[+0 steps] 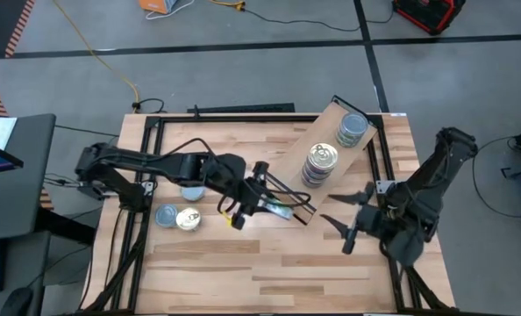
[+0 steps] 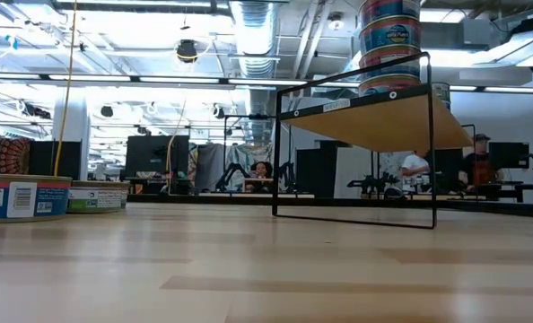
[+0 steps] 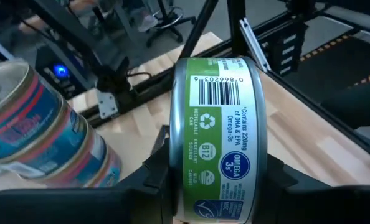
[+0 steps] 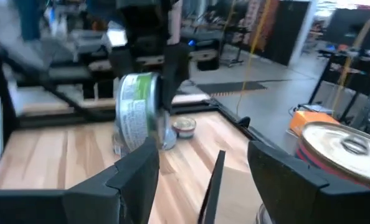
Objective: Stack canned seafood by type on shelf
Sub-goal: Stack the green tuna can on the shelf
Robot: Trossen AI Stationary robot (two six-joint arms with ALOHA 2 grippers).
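Note:
My left gripper (image 1: 276, 207) reaches over the middle of the table, shut on a green-labelled tin (image 3: 219, 137), which also shows in the right wrist view (image 4: 137, 111). The shelf (image 1: 331, 132) stands at the back right. It carries a stack of gold-lidded tins (image 1: 320, 163) and a stack of blue-lidded tins (image 1: 352, 130). A blue-lidded tin (image 1: 166, 215), a gold-lidded tin (image 1: 189, 219) and one more tin (image 1: 193, 191) rest flat on the table at the left. My right gripper (image 1: 327, 209) is open and empty, just right of the held tin. My left gripper pinches the green-labelled tin between its two fingers (image 3: 152, 177), one on each flat face. The tin stands on edge, its labelled side wall (image 3: 217, 99) toward the wrist camera. The fingers come from the table's left. The tin is lifted clear of the table.
A black metal frame (image 1: 146, 175) runs around the tabletop. The shelf's thin legs (image 2: 275, 161) stand on the table, with open room under the board. There is bare wood (image 1: 269, 272) toward the near edge. People and desks show in the room behind.

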